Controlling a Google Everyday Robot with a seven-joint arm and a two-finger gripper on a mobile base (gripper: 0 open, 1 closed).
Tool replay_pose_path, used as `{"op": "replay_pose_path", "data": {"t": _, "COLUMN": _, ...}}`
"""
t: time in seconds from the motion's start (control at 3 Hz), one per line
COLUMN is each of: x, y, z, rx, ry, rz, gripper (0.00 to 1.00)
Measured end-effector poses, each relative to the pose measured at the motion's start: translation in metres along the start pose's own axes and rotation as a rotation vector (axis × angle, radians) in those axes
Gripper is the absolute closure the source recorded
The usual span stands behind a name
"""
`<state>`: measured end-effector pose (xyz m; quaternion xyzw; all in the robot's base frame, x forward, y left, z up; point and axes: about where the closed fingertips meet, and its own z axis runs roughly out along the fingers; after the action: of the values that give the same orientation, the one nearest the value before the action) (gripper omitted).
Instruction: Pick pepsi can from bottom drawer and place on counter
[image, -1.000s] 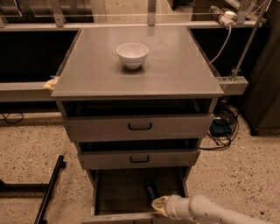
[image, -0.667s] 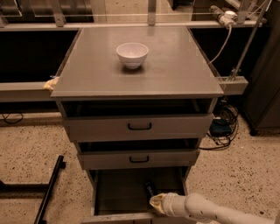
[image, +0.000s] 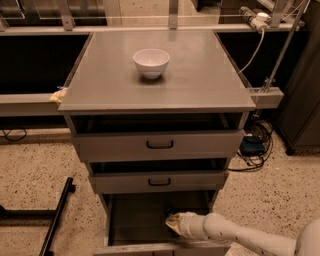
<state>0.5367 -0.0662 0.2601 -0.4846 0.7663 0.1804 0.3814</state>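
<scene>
Lower centre, the gripper (image: 174, 222) sits in the bottom drawer (image: 135, 220), and you cannot make out the pepsi can behind it. The drawer's front is cut by the lower edge, the arm (image: 240, 237) by the lower right corner.

Arm (image: 240, 237) is cream-white, smooth rounded tube segments, white collar at wrist. Hand (image: 175, 221), low centre of view, is yellowish-tan.

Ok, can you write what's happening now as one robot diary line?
tool: inside open bottom drawer | pepsi can: not clearly visible | counter: holds white bowl | placing: not yet done
</scene>
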Motion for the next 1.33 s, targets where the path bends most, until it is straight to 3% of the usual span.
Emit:
{"op": "replay_pose_path", "data": {"t": 0.67, "x": 0.003, "y": -0.020, "z": 0.016, "rx": 0.029, "ry": -0.004, "rz": 0.000, "gripper": 0.16}}
{"op": "replay_pose_path", "data": {"t": 1.33, "x": 0.020, "y": -0.034, "z": 0.029, "rx": 0.057, "ry": -0.009, "rz": 0.016, "gripper": 0.14}}
